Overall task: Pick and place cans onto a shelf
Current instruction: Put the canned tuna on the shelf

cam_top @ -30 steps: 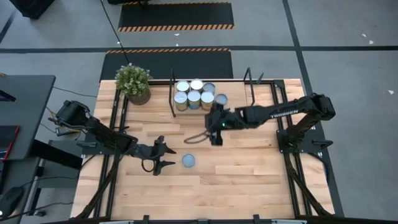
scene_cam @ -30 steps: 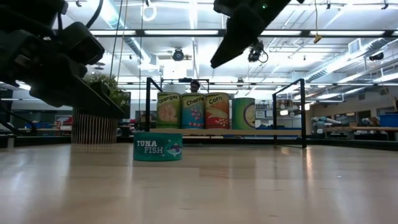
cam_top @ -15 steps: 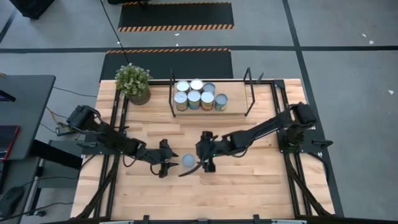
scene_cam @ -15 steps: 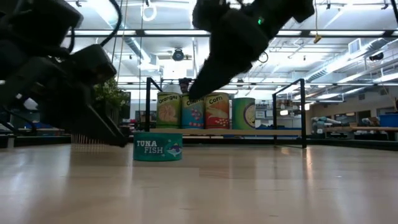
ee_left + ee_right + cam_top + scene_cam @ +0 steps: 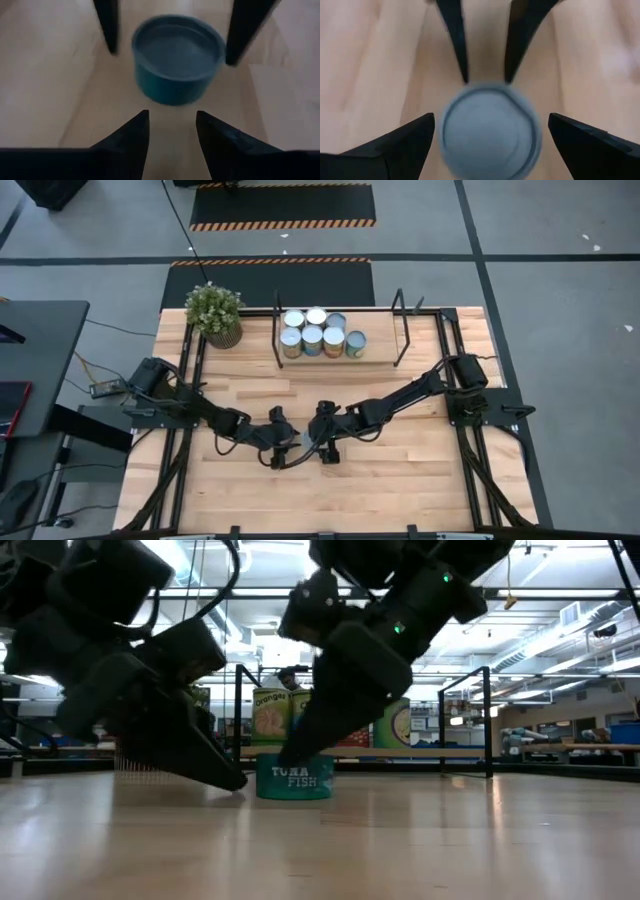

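The right end effector (image 5: 316,443) is seen low over the middle of the light wooden surface (image 5: 400,480), its two dark fingers (image 5: 402,142) spread as wide as they go and standing on either side of the low, round teal tin with the dull silver top and "TUNA FISH" label (image 5: 294,777); a gap shows at each flank in the right wrist view, so nothing is grasped yet. The left end effector (image 5: 283,448) is met just on the tin's left side, its narrower fingers (image 5: 127,137) partly drawn together and pointed at the tin, tips near it but with bare wood showing between; it holds nothing. The tin (image 5: 301,439) sits upright on the surface between the two end effectors, well apart from the shelf. The step in hand is judged to be the pick of this last loose tin, with the right arm placed for the grasp. The next move is judged to call for the right fingers to be closed squarely on the tin's wall, then a lift and a carry to the far side. There, the pale wooden shelf board between two thin black upright brackets (image 5: 375,356) already bears a cluster of taller silver-topped tins (image 5: 314,334), with free board to their right. A small potted green plant (image 5: 214,311) stands at the far left.
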Tool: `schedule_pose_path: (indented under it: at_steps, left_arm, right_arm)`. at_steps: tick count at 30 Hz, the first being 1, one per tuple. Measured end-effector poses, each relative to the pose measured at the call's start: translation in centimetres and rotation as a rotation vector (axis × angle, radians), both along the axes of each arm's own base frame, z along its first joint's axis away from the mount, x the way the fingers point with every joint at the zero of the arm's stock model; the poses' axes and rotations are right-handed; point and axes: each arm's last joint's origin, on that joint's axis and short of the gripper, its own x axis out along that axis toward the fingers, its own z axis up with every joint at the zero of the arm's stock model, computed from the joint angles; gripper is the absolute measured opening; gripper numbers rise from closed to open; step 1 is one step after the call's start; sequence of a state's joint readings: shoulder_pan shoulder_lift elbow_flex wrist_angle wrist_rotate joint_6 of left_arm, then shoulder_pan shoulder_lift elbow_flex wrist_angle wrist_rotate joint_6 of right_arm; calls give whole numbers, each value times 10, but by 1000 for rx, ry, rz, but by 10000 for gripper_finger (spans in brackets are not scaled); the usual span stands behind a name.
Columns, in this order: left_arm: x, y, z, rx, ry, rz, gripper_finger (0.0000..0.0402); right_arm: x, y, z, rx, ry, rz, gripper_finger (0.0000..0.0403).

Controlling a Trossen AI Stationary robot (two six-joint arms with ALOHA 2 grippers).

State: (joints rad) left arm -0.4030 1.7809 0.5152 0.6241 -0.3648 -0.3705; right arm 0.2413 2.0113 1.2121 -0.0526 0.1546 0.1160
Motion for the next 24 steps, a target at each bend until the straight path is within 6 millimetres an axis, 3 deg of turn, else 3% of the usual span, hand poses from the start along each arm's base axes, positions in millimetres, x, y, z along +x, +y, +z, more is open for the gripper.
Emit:
schedule_pose_path:
  at_steps: [11,20,24]
  left_arm:
    - [11,-2,0,24,-32,24,169]
    - [14,-3,4,2,-76,20,169]
    - [13,-6,10,-20,-85,-19,169]
  right_arm:
    - [-3,1,-3,-8,36,19,384]
    - [-6,0,-5,-27,66,16,321]
    - [-15,-3,6,-43,118,14,296]
